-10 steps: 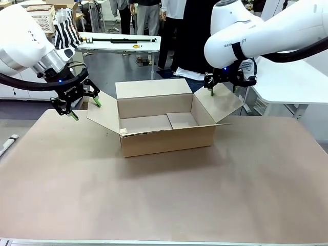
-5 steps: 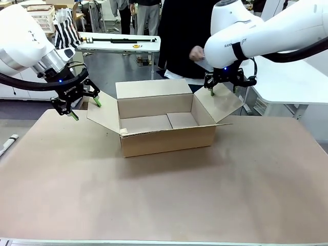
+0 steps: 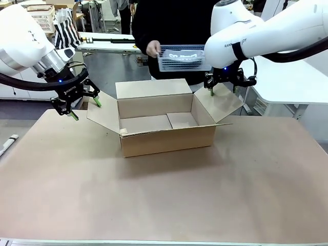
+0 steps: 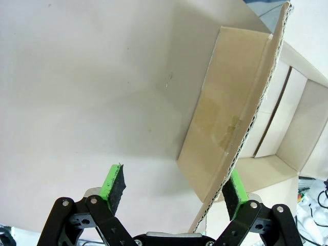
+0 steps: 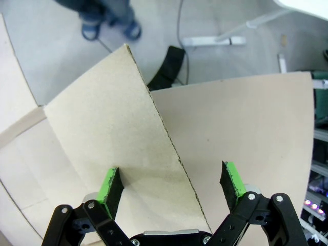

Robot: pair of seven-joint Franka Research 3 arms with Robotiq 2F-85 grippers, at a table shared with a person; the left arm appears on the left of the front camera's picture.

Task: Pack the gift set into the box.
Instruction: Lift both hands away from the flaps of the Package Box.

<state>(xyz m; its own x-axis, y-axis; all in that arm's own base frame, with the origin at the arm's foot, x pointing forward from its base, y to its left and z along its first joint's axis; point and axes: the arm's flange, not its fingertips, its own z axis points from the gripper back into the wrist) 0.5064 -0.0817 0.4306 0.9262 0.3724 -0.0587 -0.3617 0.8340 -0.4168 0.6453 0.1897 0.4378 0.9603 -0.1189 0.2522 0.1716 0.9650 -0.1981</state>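
The plain brown tabletop (image 3: 164,200) carries an open cardboard box (image 3: 166,139). The box stands toward the far edge, roughly midway between the left and right edges, with its flaps spread outward. A narrow pale strip (image 3: 7,144) lies at the left edge, well apart from the box.

Box (image 3: 166,137): brown corrugated carton, upright on counter (image 3: 154,195), four flaps splayed open. Gift set (image 3: 180,58): flat translucent case, white print, level in person's hand (image 3: 152,49) above far flap.
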